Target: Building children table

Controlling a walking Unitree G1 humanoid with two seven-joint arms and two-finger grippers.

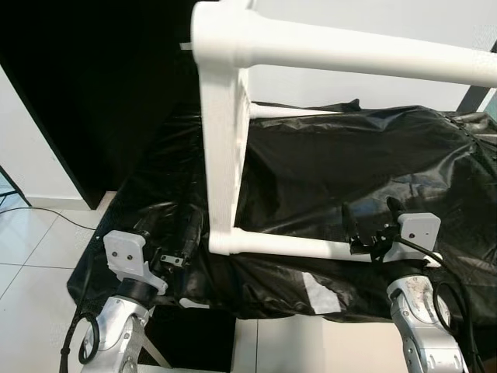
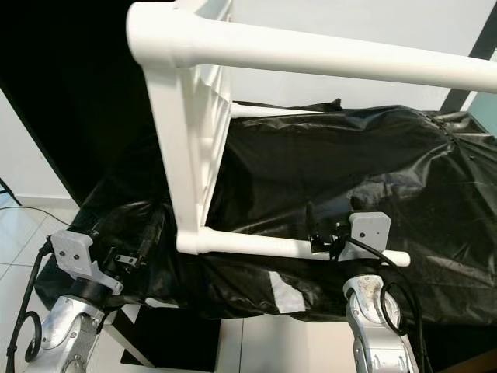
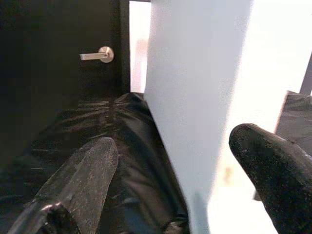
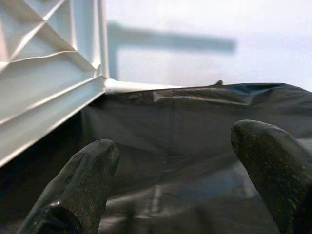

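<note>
The white table [image 1: 225, 148] stands on its side on the black sheet [image 1: 349, 171], legs horizontal, pointing to my right. My left gripper [image 1: 177, 233] sits at the near left of the tabletop edge, fingers [image 3: 83, 180] spread, gripping nothing. My right gripper [image 1: 371, 225] is at the lower leg [image 1: 287, 246], fingers [image 4: 85, 180] spread, leg not clamped

Setting: room in a home, indoors.
Floor: pale glazed tiles [image 1: 31, 249], with a thin cable [image 1: 74, 224] lying across them.
Walls: plain white wall [image 1: 373, 89] beyond the jaws.
Door: dark door with a metal lever handle [image 3: 97, 55], ahead of the left jaws.
Work surface: tabletop draped in black plastic sheeting [image 1: 349, 163], under both jaws.
Furniture: white children's table [image 1: 225, 140] on its side.
</note>
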